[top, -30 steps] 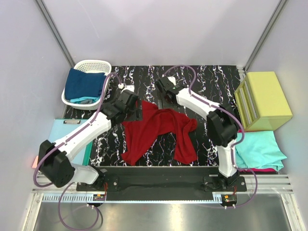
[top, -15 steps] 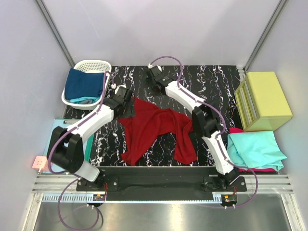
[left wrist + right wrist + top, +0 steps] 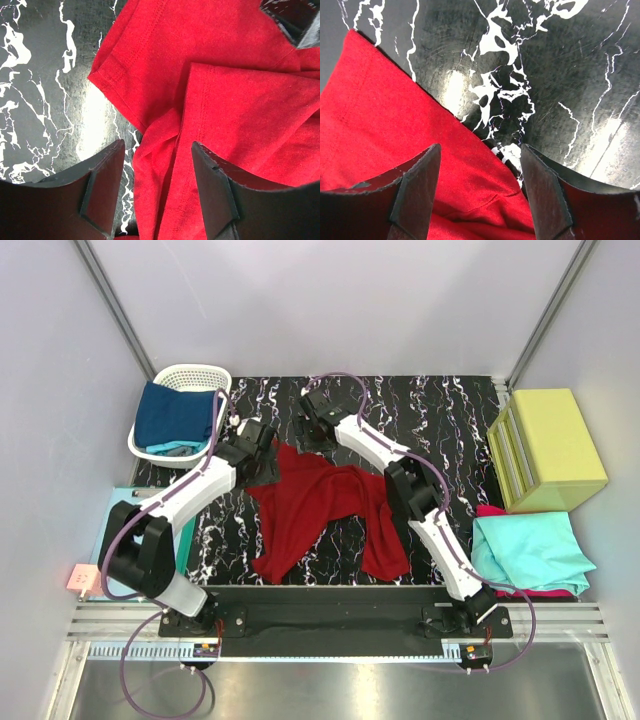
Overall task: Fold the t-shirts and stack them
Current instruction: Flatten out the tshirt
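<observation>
Left claw [image 3: 260, 445] and right claw [image 3: 313, 432] are placed at the far edge of the dark red t-shirt [image 3: 320, 510], crumpled on the table [image 3: 450, 410], presumably for spreading it. At the left wrist, a hem fold is straddled by released fingers. At the right wrist, the shirt's edge is straddled, with nothing gripped.
</observation>
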Available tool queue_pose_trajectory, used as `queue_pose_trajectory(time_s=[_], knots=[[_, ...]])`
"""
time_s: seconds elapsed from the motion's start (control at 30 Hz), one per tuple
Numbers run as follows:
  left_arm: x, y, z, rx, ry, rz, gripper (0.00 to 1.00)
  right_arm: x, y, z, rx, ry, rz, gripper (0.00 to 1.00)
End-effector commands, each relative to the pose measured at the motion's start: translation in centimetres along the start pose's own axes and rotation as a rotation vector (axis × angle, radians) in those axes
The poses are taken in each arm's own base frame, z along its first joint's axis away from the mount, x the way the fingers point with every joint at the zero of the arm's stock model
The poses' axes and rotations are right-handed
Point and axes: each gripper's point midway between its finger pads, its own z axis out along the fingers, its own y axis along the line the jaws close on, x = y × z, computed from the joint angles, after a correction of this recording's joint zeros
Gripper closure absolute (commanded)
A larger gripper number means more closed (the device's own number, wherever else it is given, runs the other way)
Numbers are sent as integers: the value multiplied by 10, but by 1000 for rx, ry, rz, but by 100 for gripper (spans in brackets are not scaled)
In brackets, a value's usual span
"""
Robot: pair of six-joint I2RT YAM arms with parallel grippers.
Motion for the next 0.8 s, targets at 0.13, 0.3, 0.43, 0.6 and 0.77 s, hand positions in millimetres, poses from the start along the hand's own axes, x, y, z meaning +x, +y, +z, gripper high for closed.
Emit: queue_pose_trajectory(time_s=[0.13,0.3,0.43,0.6,0.77], knots=[[-4,-5,-14,53,-28,-23,41,1,30,-3,-48,-13,-42,30],[-3,-7,-16,71,-22,-22,41,31,23,13,10,58,-76,39],[-1,-7,-16,77,-20,-23,41,57,-4,23,112,112,-97,54],[5,-9,-13,87,0,-29,42,60,-27,17,222,101,-127,100],[4,-15,-14,114,7,-26,45,25,-67,1,362,10,-43,100]])
